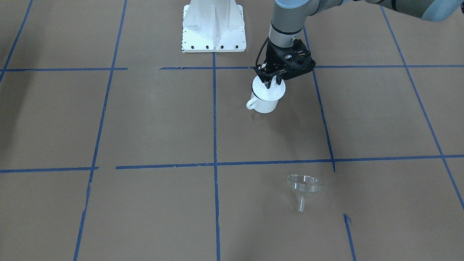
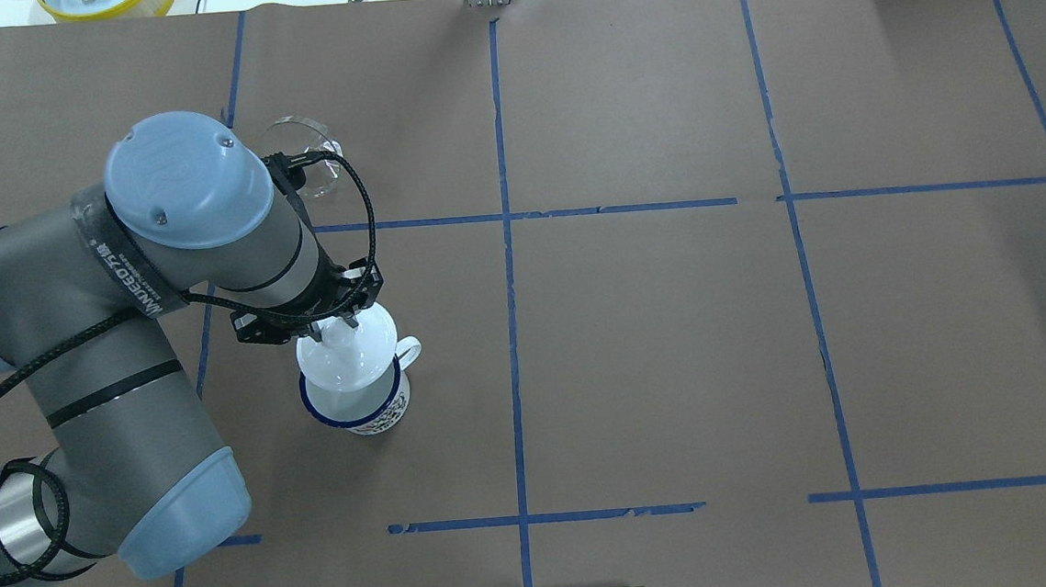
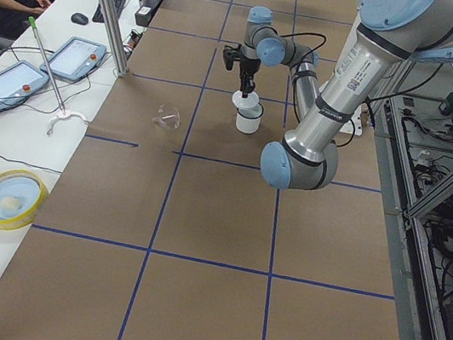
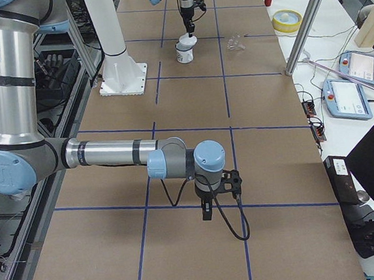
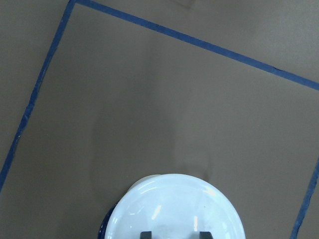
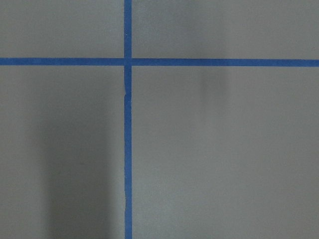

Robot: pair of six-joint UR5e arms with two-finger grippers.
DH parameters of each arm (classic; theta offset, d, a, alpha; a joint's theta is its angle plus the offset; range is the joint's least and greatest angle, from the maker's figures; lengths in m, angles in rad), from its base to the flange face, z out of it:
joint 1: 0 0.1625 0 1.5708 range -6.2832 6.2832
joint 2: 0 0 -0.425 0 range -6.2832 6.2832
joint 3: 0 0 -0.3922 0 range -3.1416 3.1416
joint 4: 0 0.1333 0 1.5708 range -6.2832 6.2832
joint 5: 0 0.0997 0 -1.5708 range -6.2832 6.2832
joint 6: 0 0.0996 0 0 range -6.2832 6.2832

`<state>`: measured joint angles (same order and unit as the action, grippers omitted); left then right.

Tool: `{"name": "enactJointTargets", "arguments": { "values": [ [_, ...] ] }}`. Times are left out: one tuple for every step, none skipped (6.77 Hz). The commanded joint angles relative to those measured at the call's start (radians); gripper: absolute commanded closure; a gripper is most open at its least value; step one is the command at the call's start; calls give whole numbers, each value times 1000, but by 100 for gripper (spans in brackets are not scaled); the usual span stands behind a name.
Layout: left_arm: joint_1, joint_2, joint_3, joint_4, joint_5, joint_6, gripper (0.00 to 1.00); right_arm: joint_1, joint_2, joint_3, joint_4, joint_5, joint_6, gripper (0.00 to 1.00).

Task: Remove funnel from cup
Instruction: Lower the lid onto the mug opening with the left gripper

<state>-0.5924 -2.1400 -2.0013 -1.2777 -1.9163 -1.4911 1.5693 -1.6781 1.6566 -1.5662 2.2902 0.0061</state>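
- L gripper (image 2: 336,325): at end of L arm (image 2: 178,225), points down over the cup. Jaws narrow, pinched on the knob of the lid (image 2: 354,353). L wrist cam shows two fingertips (image 5: 146,234) at frame bottom w/ lid top just under them.
- funnel (image 1: 303,185): out of the cup, on its side on the table (image 2: 675,366). Well apart from cup, one grid square further from robot base, across a blue tape line (image 1: 275,161). Partly hidden behind L arm in overhead view. Nothing touches it.
- lid: white, round, tilted over cup mouth. Covers the far part of the mouth in overhead view; near part of the rim is uncovered. Contact w/ rim: can't tell.
- cup (image 2: 373,416): upright on table, white w/ dark blue rim. Handle points to the right in overhead view. Dark print on side wall.
- R gripper (image 4: 206,211): seen in R side view only, hangs over table just above a tape line, far from cup and funnel. Jaw width: can't tell. R wrist cam shows only brown paper and a tape cross (image 6: 127,61).
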Motion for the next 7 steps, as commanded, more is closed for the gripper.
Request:
{"name": "enactJointTargets", "arguments": {
  "values": [
    [0,3,1,0,-3,0,100,0,0,0,0,0,0,0],
    [2,3,7,0,-6,0,100,0,0,0,0,0,0,0],
    [2,3,13,0,-6,0,100,0,0,0,0,0,0,0],
    [6,3,16,0,-6,0,100,0,0,0,0,0,0,0],
    [13,5,16,0,-6,0,100,0,0,-1,0,0,0,0],
    [16,5,18,0,-6,0,100,0,0,0,0,0,0,0],
    [31,9,19,0,-7,0,100,0,0,0,0,0,0,0]
  ]
}}
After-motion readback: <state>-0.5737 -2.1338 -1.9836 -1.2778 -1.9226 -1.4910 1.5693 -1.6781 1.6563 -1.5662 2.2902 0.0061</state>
